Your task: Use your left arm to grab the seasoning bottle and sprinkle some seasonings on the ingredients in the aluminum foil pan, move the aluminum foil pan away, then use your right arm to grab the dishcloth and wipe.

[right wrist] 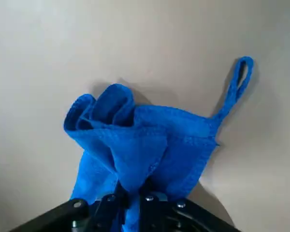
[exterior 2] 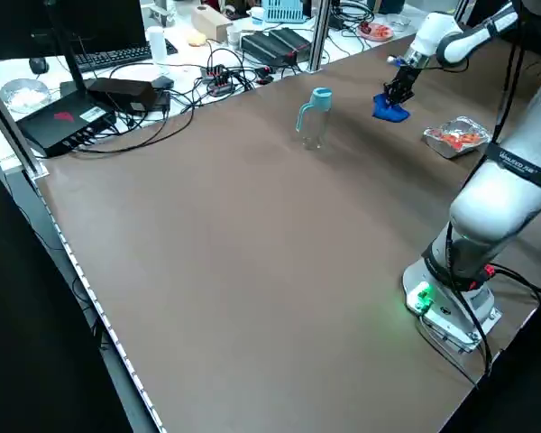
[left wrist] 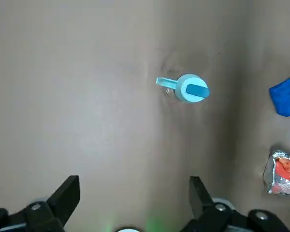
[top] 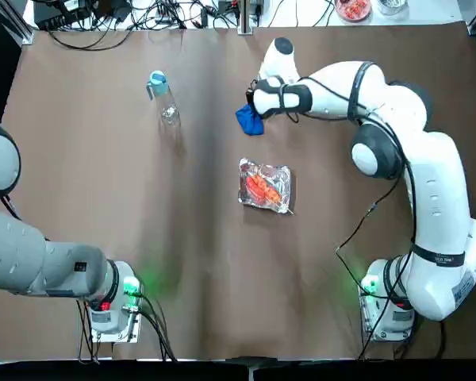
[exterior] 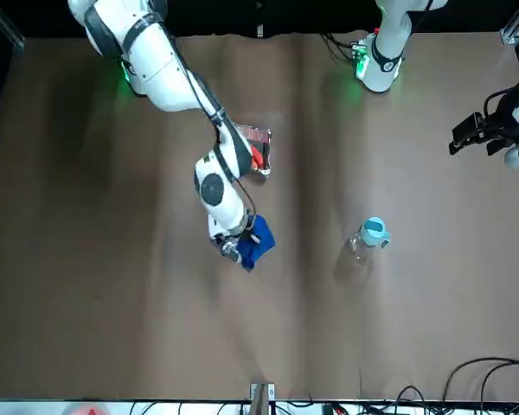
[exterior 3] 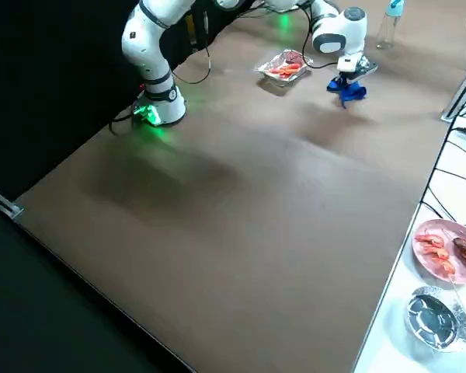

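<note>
Across the brown tabletop (top: 214,262), seen from overhead, you have a matte, gently rippled surface; beyond its far edge a white side table (exterior 3: 412,311) carries tangled black cables (exterior 2: 198,90), a pink plate (exterior 3: 431,268) of food and a clear bowl (exterior 3: 437,318). At your left, the left arm (top: 47,262) stands at the near corner, and its gripper (left wrist: 134,200) hangs over the left part of the table with its two fingers spread wide and nothing between them. Farther in, the seasoning bottle (top: 165,99), clear with a light blue cap, stands in the far left-centre of the table, well apart from both grippers. You have bare surface between it and the left edge, and more in front of it down to the near edge. Next, the blue dishcloth (top: 249,121) is pinched in the right gripper (right wrist: 133,193), its fingers clenched on the bunched fabric at the far centre. Nearer you, just right of centre, lies the aluminum foil pan (top: 249,197) with the orange-red ingredients (top: 262,189) inside, apart from the cloth. At your right, the right arm (top: 428,182) rises from the near edge and arches over that side.
</note>
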